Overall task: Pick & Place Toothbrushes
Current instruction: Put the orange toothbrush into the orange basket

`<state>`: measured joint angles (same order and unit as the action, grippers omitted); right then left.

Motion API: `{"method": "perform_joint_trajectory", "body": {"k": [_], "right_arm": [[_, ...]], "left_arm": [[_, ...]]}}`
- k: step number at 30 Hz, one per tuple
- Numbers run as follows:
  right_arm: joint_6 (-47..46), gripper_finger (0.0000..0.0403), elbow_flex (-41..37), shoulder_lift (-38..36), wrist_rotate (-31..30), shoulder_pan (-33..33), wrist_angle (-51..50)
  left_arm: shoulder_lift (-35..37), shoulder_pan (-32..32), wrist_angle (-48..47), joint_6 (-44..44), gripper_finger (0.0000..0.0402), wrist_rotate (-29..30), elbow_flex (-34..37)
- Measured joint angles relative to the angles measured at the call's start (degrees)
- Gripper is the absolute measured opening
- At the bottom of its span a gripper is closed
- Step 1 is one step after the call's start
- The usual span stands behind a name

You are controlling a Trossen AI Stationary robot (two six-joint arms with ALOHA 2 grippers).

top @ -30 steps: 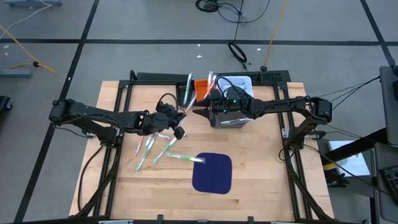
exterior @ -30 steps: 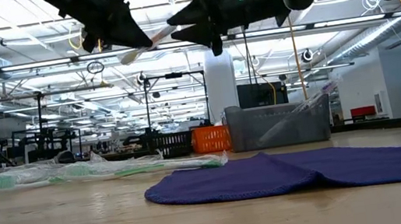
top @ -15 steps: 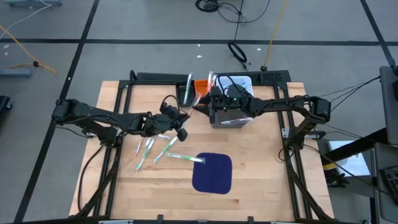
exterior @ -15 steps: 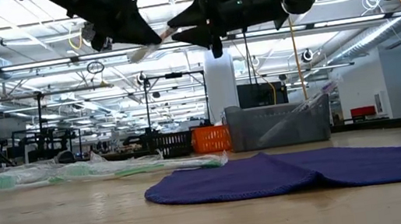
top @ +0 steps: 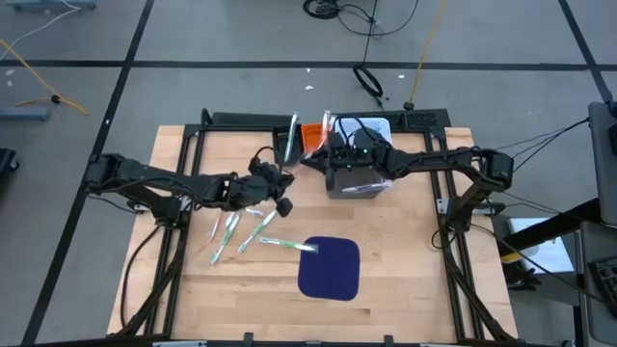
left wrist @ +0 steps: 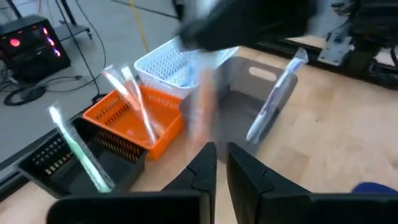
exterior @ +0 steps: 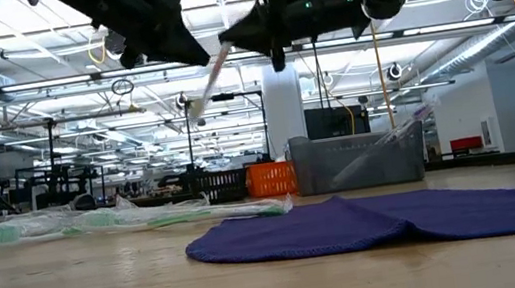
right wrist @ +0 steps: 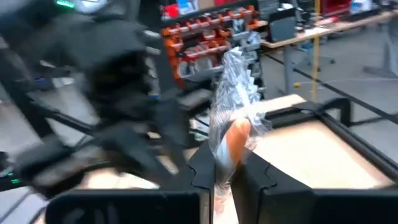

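Observation:
High above the table my right gripper is shut on a toothbrush in a clear wrapper. In the right wrist view the toothbrush reaches away from the fingers. My left gripper is just left of it. A narrow gap shows between its fingers and nothing is in it. From above, the left gripper and the right gripper nearly meet. Several more toothbrushes lie flat on the wood. One toothbrush leans in the grey bin. My right gripper pinches the wrapped toothbrush between its two fingers at one end. The fingers lie about level and point toward the table's left. The toothbrush slants down and leftward from them, its free end lowest. It is clear of the table and of the left gripper.
A dark blue mat lies near the table's middle front. At the far edge stand a dark bin with a green toothbrush, an orange bin, a white basket and the grey bin under the right arm.
The toothbrush lay about level between both grippers. My right gripper has shut on its end. The toothbrush has come free of the left gripper, and that end has swung down, so it now hangs slanted from the right gripper.

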<state>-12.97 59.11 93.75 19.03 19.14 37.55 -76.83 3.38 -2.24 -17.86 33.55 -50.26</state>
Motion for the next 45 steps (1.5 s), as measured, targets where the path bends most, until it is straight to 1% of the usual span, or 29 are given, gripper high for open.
{"method": "perform_joint_trajectory", "body": {"k": [5, 9, 14, 21, 27, 36, 39, 45], "right_arm": [[-0.27, 0.0019, -0.11, 0.05, 0.06, 3.82, -2.05], [-0.31, 0.0019, -0.13, 0.05, -0.02, 7.78, -3.21], [-0.04, 0.0019, -0.11, 0.05, -2.72, 13.54, -5.34], [-0.21, 0.0019, -0.09, 0.05, -2.82, 19.32, -7.4], [-1.13, 0.0019, -0.09, 2.24, -2.75, 21.39, -7.76], [-3.32, 0.0019, -0.02, 7.4, -2.15, 22.49, -4.55], [-4.4, 0.0019, -0.04, 8.73, -0.81, 22.58, -4.51], [-5.01, 0.0019, -0.04, 9.36, 0.02, 22.53, -4.39]], "left_arm": [[1.7, -0.37, -6.66, -0.35, 0.003, 2.85, 0.04], [2.96, -0.27, -11.2, -2.51, 0.003, 2.69, 0.06], [3.07, -0.24, -13.83, -3.93, 0.0031, 2.46, 0.02], [2.86, -0.16, -14.22, -4.84, 0.0031, 2.42, 0.02], [2.86, -0.29, -14.0, -4.9, 0.0031, 2.51, 0.02], [2.86, -0.29, -13.79, -5.3, 0.0031, 2.48, 0.02], [2.86, -0.29, -13.79, -5.32, 0.0031, 2.48, 0.02], [2.86, -0.29, -13.77, -5.37, 0.0031, 2.46, 0.02]]}}
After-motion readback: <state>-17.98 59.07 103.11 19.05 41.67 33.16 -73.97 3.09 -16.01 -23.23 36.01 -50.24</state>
